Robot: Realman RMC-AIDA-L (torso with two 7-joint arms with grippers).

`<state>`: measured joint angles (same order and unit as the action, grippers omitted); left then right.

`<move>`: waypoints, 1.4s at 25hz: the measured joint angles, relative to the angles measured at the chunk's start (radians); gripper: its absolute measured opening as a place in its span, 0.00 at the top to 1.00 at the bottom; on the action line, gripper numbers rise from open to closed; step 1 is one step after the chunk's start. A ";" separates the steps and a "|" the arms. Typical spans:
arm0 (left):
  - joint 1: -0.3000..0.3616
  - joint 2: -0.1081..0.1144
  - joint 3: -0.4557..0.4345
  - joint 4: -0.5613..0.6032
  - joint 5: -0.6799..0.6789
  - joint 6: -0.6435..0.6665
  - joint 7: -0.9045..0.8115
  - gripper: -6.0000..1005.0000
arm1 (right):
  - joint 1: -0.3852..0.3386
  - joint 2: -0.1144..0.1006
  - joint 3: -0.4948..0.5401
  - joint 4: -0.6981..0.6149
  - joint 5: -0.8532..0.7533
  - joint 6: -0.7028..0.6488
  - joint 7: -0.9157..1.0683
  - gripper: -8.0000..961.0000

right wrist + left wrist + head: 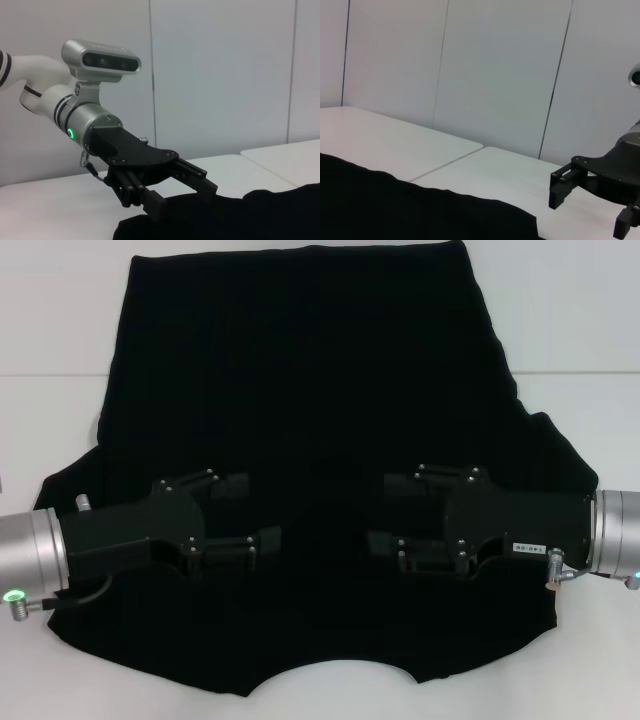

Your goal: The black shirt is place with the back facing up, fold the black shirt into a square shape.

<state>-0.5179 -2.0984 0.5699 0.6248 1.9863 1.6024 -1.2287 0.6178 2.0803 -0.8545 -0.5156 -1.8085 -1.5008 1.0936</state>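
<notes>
One black shirt (300, 390) spread flat on the white table (580, 320); two grippers above its lower half, left gripper (262, 512) and right gripper (378, 512), facing each other, both with fingers parted, grasping nothing.

No text can be read in any view except on a small label on the right gripper

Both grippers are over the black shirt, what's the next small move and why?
Probably lower both and pinch fabric. The left gripper and right gripper hover open, facing each other over the black shirt, which lies spread and unfolded on the table.
</notes>
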 joint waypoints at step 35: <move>-0.007 0.022 -0.119 0.056 0.035 -0.262 -0.464 0.12 | 0.009 0.007 0.025 0.013 0.002 0.019 0.031 0.21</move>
<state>-0.5247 -2.0767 0.4511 0.6812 2.0212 1.3407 -1.6925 0.6268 2.0875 -0.8299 -0.5024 -1.8069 -1.4821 1.1245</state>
